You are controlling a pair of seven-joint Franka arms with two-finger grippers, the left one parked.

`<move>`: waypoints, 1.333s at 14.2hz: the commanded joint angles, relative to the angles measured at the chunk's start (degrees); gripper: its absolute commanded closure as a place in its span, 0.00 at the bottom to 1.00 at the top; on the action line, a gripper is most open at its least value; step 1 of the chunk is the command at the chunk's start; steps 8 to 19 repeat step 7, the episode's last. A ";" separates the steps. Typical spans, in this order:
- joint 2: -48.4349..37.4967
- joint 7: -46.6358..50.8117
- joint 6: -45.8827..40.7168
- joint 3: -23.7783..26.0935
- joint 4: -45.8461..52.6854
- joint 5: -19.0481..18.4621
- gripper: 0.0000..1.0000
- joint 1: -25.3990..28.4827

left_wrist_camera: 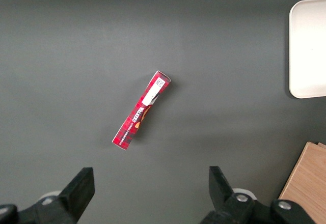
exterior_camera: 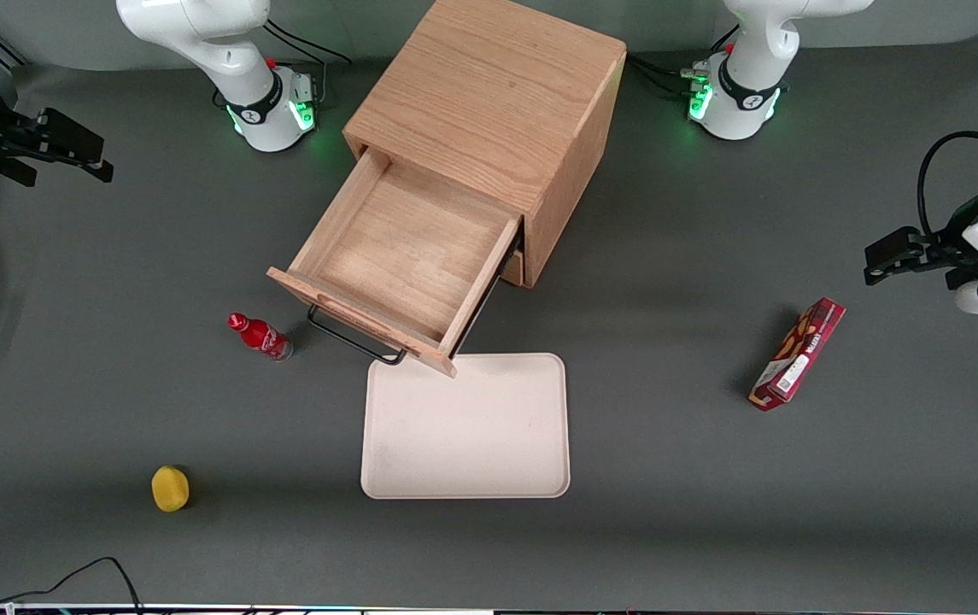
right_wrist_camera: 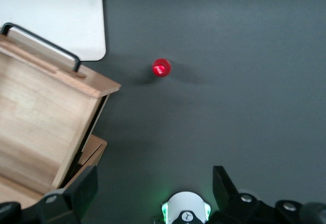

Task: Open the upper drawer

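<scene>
The upper drawer (exterior_camera: 403, 256) of the light oak cabinet (exterior_camera: 489, 94) stands pulled far out, and its inside is bare. Its thin black bar handle (exterior_camera: 356, 342) is on the drawer front, which overhangs the tray's rim. The drawer also shows in the right wrist view (right_wrist_camera: 35, 117), with the handle (right_wrist_camera: 43, 43). The lower drawer (exterior_camera: 512, 266) is shut under it. My right gripper (exterior_camera: 83, 154) is open and empty. It hangs toward the working arm's end of the table, well away from the drawer. In the right wrist view (right_wrist_camera: 153, 183) its fingers (right_wrist_camera: 84, 188) stand wide apart above bare table.
A small red bottle (exterior_camera: 260, 336) stands beside the drawer front. A beige tray (exterior_camera: 465, 427) lies in front of the drawer. A yellow lemon-like thing (exterior_camera: 170, 489) lies nearer the front camera. A red snack box (exterior_camera: 798, 354) lies toward the parked arm's end.
</scene>
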 commanded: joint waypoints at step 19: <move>-11.50 2.17 15.85 -1.54 -19.08 -1.92 0.00 0.78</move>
